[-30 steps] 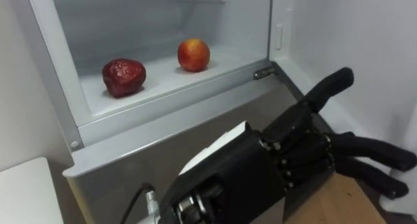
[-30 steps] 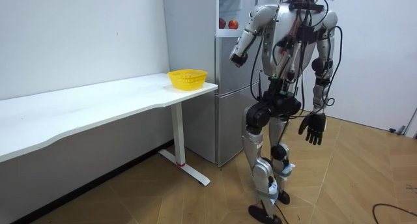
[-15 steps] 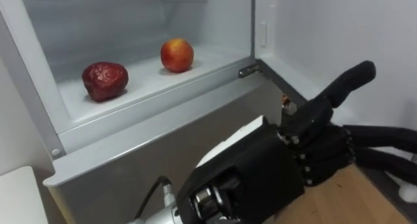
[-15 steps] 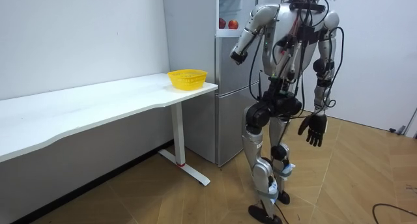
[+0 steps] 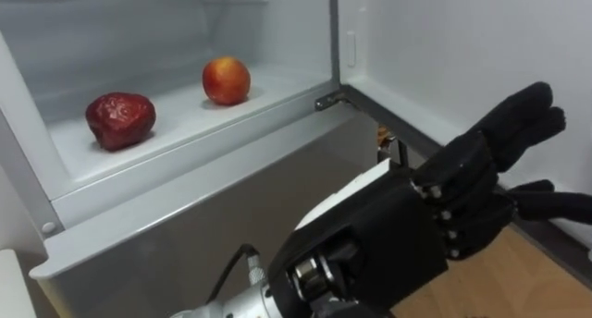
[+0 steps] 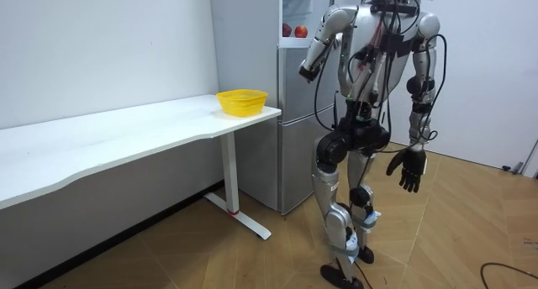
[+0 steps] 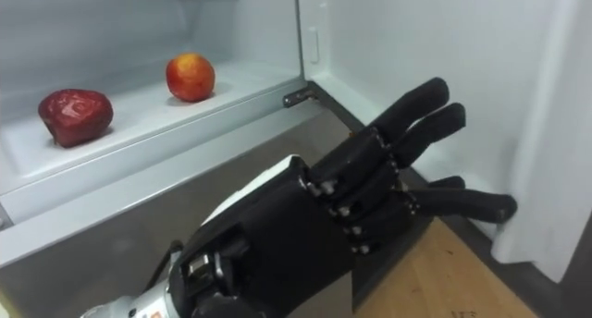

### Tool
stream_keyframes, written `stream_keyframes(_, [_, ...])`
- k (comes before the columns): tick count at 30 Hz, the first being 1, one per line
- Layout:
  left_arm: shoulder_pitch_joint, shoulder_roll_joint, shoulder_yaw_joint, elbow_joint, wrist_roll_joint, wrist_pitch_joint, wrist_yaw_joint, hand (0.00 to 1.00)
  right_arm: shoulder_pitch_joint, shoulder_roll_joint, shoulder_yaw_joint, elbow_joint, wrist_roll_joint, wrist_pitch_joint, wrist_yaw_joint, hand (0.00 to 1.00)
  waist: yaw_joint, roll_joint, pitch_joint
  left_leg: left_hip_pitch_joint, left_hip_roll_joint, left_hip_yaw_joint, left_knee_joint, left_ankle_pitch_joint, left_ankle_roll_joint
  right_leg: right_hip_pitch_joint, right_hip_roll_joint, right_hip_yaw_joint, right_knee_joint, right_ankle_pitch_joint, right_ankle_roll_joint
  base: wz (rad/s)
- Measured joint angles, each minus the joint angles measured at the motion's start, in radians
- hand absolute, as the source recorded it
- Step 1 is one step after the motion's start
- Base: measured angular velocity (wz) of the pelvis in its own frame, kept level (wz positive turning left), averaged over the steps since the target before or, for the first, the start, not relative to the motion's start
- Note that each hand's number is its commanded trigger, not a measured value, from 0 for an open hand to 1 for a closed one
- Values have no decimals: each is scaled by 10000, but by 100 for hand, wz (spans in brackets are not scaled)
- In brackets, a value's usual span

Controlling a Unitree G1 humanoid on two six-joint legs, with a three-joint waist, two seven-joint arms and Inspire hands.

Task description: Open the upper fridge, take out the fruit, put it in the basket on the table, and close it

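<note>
Reaching out: left hand [image 5: 462,202] straight-fingered and empty, short of the fridge shelf [image 5: 176,113]; right hand [image 6: 409,167] hangs loose. Next it likely needs to extend to the edge of the fridge door.

No writing, label or number can be read on the fridge [image 5: 157,221]; none elsewhere.

We see our left arm raised before the chest, the forearm reaching up and forward. The left hand [image 5: 458,202] is open, back turned toward the head camera, fingers straight and close together, holding nothing. In the room view our right arm hangs down along the body, and the right hand [image 6: 409,166] sits low beside the thigh, fingers loose, empty.
</note>
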Motion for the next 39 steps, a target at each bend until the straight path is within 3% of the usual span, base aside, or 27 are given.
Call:
stream_keyframes(14, [-157,-52,-37,-30,11,9,31,0,117,1,9,8,-223,-47,-92,0,59,63,-41,-11,24,61,-47,0,0,-57,8,179,40,13,-7,-4])
stream_keyframes(19, [-160,192,743,-779,65,0,477,0,186,1,-37,9,-160,-166,-252,0,290,79,-52,-117,53,-24,-75,2,-3,-77,-1,-8,36,22,-30,8])
stream_keyframes(21, [-145,385,1697,-1319,68,-128,671,0,287,10,-209,5,-276,-239,-240,0,703,37,-25,-31,85,-230,-102,12,-20,38,5,-180,27,46,-70,16])
stream_keyframes(26, [183,502,2978,-1721,860,-545,1689,0,388,51,-484,36,-739,-327,-460,0,1655,-163,-21,-26,80,-743,-100,30,-52,155,-89,-744,-28,33,-105,30])
stream_keyframes(28, [668,597,3610,-2073,1713,-639,2302,0,433,94,-513,50,-769,-483,-621,0,2046,-302,-118,-43,58,-963,-92,45,-78,267,-118,-1105,-167,24,-125,39])
stream_keyframes(31, [1105,618,4405,-2465,3084,-743,2987,0,462,228,-748,-10,-1116,-480,-798,0,2596,-430,-201,-63,12,-1320,-93,71,-121,338,-175,-1391,-162,-1,-155,37])
stream_keyframes(34, [1417,616,5624,-2773,4656,-1066,4263,0,483,382,-831,-22,-1374,-490,-973,0,3331,-468,-226,-66,-14,-1833,-91,75,-128,577,-277,-1839,-303,-8,-161,43])
stream_keyframes(38, [1930,622,6827,-2794,5620,-1571,5422,0,485,379,-843,-31,-1586,-539,-1002,0,3886,-363,-229,-132,-82,-2148,-85,79,-133,626,-386,-2154,-313,-21,-125,29])
stream_keyframes(39, [2344,628,7316,-2765,5579,-1680,5713,0,506,391,-938,-166,-1728,-549,-972,0,4011,-316,-227,-157,-98,-2271,-81,79,-133,657,-423,-2276,-316,-26,-112,31])
